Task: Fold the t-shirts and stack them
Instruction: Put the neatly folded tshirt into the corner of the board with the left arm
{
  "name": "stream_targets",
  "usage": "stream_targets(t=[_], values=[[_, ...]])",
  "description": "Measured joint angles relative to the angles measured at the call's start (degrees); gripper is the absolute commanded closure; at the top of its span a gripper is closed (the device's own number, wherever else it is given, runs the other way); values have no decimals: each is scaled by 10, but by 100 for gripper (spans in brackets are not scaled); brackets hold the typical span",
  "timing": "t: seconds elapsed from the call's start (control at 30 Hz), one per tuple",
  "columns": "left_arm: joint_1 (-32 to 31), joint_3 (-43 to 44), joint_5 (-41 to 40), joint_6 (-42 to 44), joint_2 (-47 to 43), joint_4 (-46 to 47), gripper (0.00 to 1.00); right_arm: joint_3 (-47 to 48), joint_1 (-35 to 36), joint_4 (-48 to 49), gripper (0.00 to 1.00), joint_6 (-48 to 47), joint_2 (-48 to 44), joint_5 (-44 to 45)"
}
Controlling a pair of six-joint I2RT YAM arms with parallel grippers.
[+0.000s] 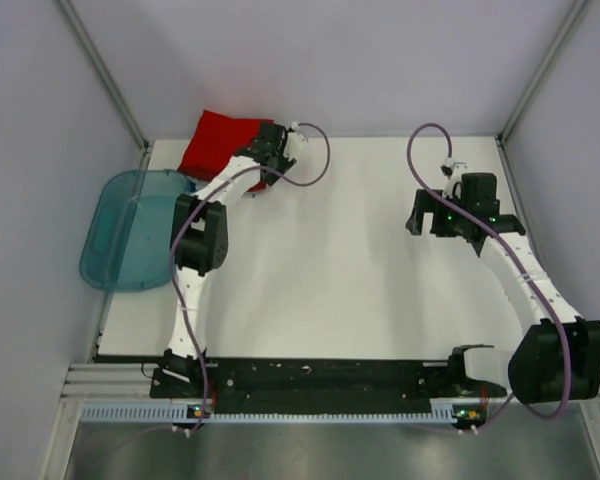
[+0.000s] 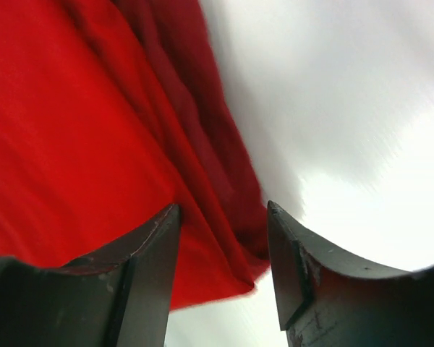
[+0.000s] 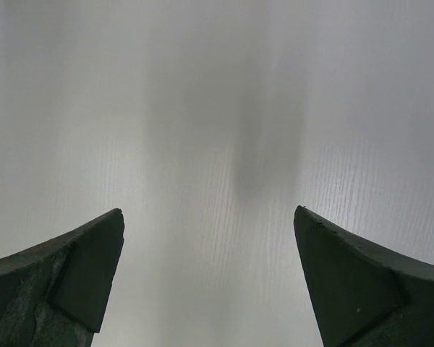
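The red t-shirts (image 1: 218,140) lie as a folded heap at the table's far left corner. My left gripper (image 1: 272,145) hangs at the heap's right edge. In the left wrist view its dark fingers (image 2: 153,249) stand partly apart, and the near corner of the red t-shirts (image 2: 94,144) shows in the gap of my left gripper (image 2: 223,205), with neither pad pressed on the cloth. That view is blurred. My right gripper (image 1: 418,215) hovers over the table's right half. It stands open in the right wrist view (image 3: 208,210), with only bare white tabletop under it.
A translucent teal plastic tub (image 1: 130,232) overhangs the table's left edge beside the left arm. The white table (image 1: 330,280) is walled by grey panels on the left, back and right. Purple cables loop above both wrists.
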Motion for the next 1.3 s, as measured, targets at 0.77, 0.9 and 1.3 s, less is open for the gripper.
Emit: stream_targets(t=[0.77, 0.9, 1.3], values=[[-28, -928, 83, -78, -732, 264, 9, -351, 0, 271, 1, 140, -281, 75], [-7, -1024, 88, -87, -785, 312, 6, -399, 0, 289, 1, 147, -341, 124], [-4, -1053, 68, -109, -784, 443, 3, -421, 0, 302, 1, 157, -384, 181]])
